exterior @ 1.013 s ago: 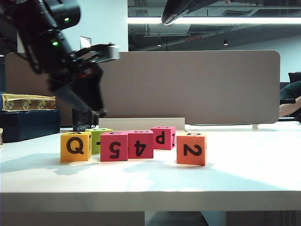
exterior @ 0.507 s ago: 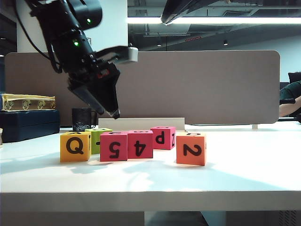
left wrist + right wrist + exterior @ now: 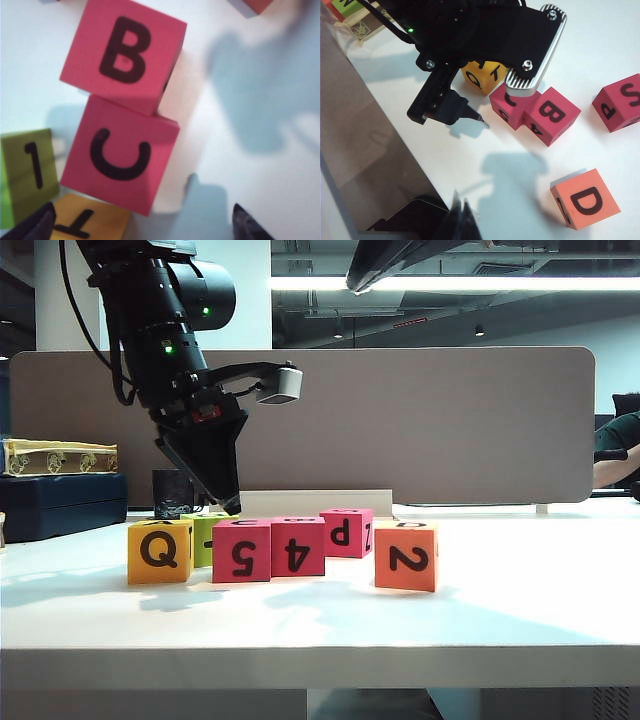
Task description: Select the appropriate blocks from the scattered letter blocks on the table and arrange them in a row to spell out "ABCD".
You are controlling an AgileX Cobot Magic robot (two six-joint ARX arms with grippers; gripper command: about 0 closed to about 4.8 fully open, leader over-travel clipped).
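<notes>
The left gripper (image 3: 228,502) has swung in from the left edge of the exterior view and dropped, so its jaws now hang released and empty just above and behind the pink-red foam cube with 5 on its front (image 3: 241,551), which shows a C on top in the left wrist view (image 3: 120,155). The dark fingertips (image 3: 36,226) frame that cube's near side without touching anything. I judge this an approach for a further pick, with the row not yet finished.

Touching that C cube is the pink-red foam cube with 4 on its front (image 3: 298,546), topped with a B (image 3: 125,52). On the C cube's other side sit the yellow-orange foam cube with Q (image 3: 160,551) and, behind it, the lime green foam cube (image 3: 207,538). Well apart from the C cube stands the orange foam cube with 2 (image 3: 406,556), carrying a D on top (image 3: 585,199). The pink-red foam cube with P (image 3: 346,533) lies behind the B cube.

All cubes are matte, soft-edged and equal, with bold black print. The white surface (image 3: 520,610) is smooth and throws soft shadows.

The right gripper (image 3: 462,220) is away from the C cube near the divider; only blurred dark tips show, its jaws shut and empty.
</notes>
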